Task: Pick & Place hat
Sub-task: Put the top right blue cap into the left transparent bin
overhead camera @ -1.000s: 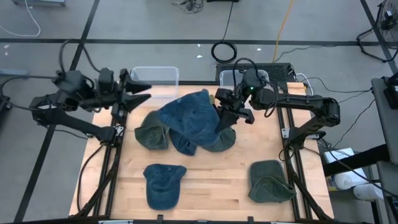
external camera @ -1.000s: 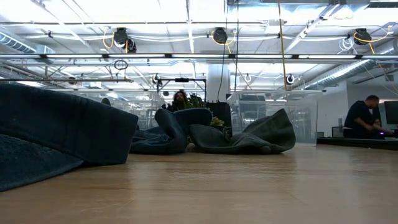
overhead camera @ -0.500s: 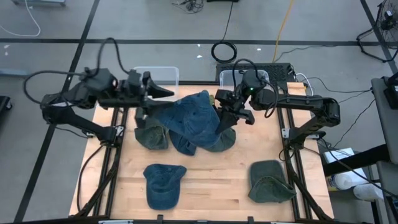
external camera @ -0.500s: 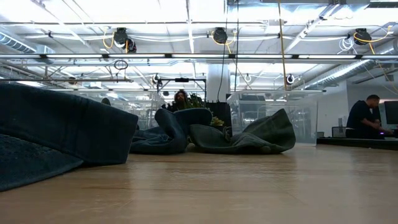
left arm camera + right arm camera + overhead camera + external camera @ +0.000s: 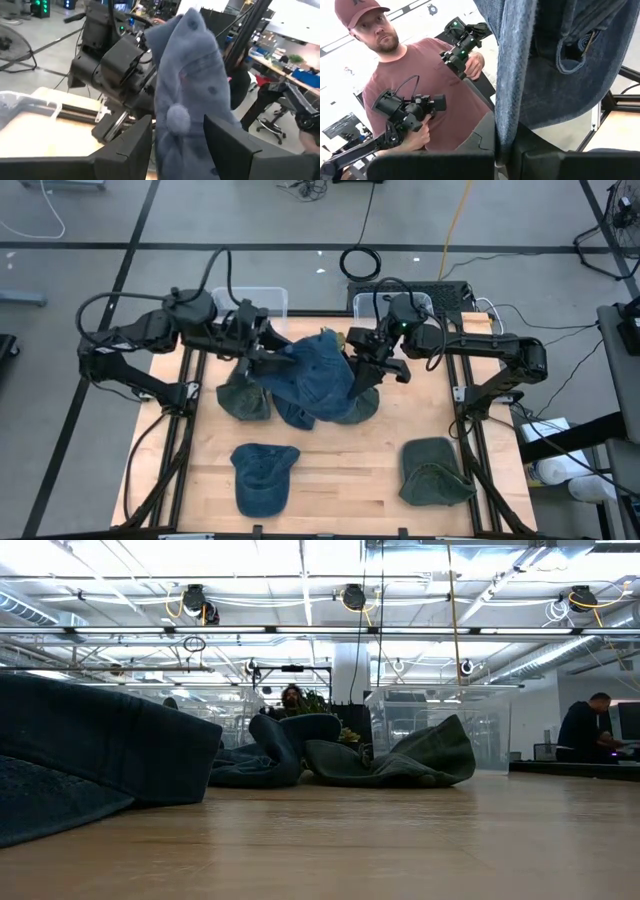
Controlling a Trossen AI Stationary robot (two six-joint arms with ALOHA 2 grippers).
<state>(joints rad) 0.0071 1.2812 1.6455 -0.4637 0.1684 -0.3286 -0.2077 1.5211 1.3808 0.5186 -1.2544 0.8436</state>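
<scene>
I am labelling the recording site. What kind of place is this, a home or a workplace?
Most likely a robotics lab or workshop. The low view shows an open industrial ceiling with pipes and lamps, and a person at a desk. Another person holds robot control handles.

Wooden table: blue cap, green cap, hat pile.

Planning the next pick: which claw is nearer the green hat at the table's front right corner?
Right. The right claw grips the raised blue hat, up-table from the green hat; the left claw sits farther away across the table.
</scene>
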